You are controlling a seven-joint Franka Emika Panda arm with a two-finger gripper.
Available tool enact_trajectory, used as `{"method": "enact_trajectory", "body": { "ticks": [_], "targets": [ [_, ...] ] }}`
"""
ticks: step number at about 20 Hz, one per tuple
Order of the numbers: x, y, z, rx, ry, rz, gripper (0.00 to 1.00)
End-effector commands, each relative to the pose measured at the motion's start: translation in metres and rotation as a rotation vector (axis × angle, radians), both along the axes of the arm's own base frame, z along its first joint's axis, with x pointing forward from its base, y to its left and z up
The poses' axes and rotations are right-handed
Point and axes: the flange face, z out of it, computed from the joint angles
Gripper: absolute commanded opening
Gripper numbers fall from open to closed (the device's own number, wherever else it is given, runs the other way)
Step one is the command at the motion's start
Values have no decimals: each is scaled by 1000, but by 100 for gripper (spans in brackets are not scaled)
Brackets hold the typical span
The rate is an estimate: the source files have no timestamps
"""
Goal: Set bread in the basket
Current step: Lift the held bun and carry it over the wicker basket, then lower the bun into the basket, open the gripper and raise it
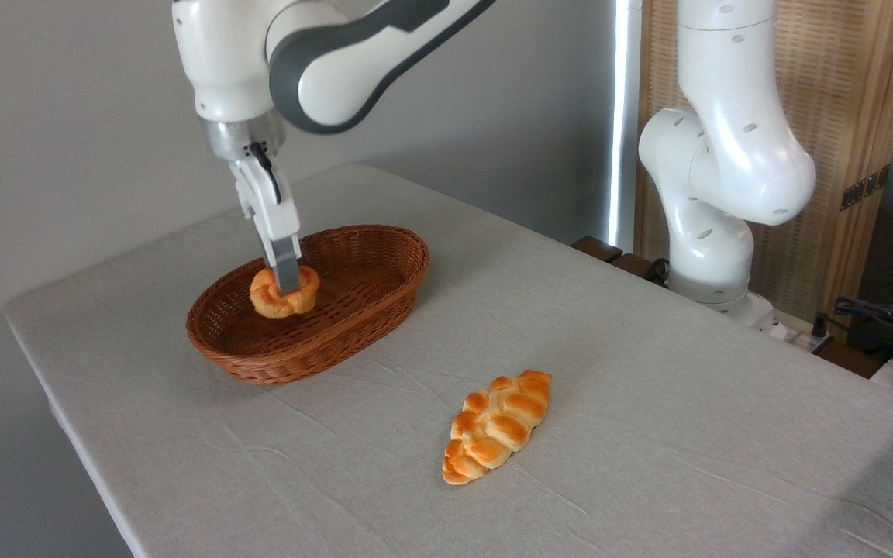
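The bread (270, 299), a small round golden-orange knotted bun, is inside the basket (353, 310) at its left part, low over or on the woven bottom. The basket is an oval reddish-brown wicker one on the left half of the table. My gripper (287, 288) reaches straight down into the basket and is shut on the bread. One grey finger (284, 267) shows in front of the bun; the other finger is hidden behind it.
A longer braided golden loaf (497, 425) lies on the grey tablecloth (648, 434) to the right of and nearer than the basket. The arm's white base (714, 232) stands at the table's far right edge. Cables (880, 318) lie beyond it.
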Motion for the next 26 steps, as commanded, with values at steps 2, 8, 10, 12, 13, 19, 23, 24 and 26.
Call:
{"method": "enact_trajectory", "body": {
  "ticks": [2, 8, 10, 12, 13, 19, 23, 24, 26],
  "targets": [
    [15, -1, -9, -26, -19, 56, 100],
    [22, 13, -10, -20, -22, 75, 100],
    [23, 14, -10, -21, -25, 78, 100],
    [23, 15, -9, -22, -24, 87, 100],
    [23, 15, -9, -22, -24, 89, 100],
    [27, 30, 5, -28, -43, 122, 100],
    [28, 83, 62, -41, -129, 207, 100],
    [29, 99, 69, -35, -132, 229, 100],
    [31, 134, 77, -19, -125, 274, 100]
  ]
}}
